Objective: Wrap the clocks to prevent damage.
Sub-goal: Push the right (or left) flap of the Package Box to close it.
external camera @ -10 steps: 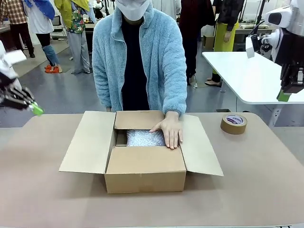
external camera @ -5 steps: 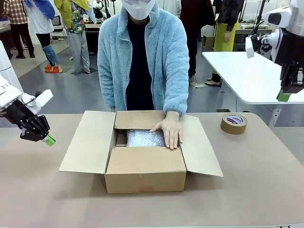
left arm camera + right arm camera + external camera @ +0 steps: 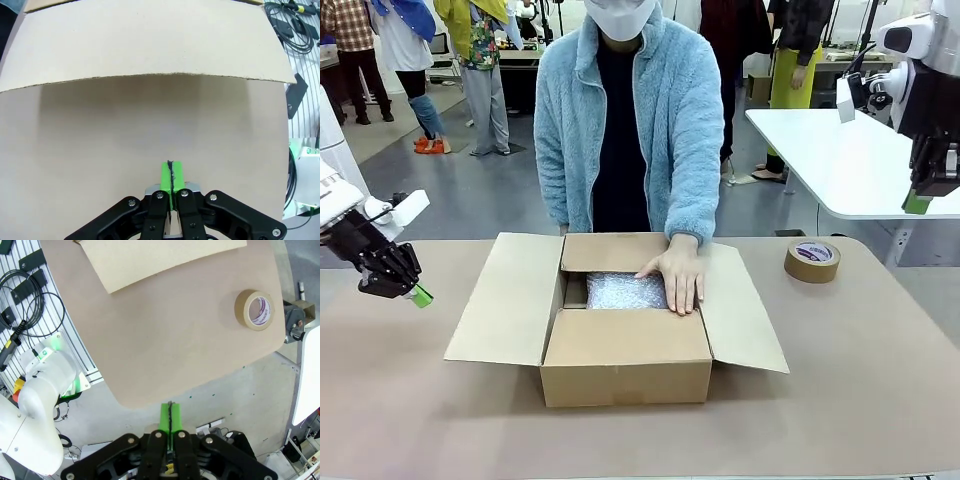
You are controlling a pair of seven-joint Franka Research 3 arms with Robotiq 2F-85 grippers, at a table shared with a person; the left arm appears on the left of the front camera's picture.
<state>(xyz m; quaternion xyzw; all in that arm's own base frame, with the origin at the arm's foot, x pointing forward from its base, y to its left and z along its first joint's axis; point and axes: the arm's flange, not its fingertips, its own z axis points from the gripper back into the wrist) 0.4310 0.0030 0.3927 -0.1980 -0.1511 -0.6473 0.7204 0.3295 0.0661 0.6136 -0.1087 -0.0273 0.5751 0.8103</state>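
Front view, one brown table [image 3: 880, 400]; one cardboard box [image 3: 625, 370] at its middle, flaps open; one bundle in bubble wrap [image 3: 620, 291] inside the box, a person's hand [image 3: 678, 275] flat on its right part; one tape roll [image 3: 812, 260] right of the box, apart from it; left gripper [image 3: 418, 296] left of the box, jaws together, empty; right gripper [image 3: 917, 203] raised far right, jaws together, empty.
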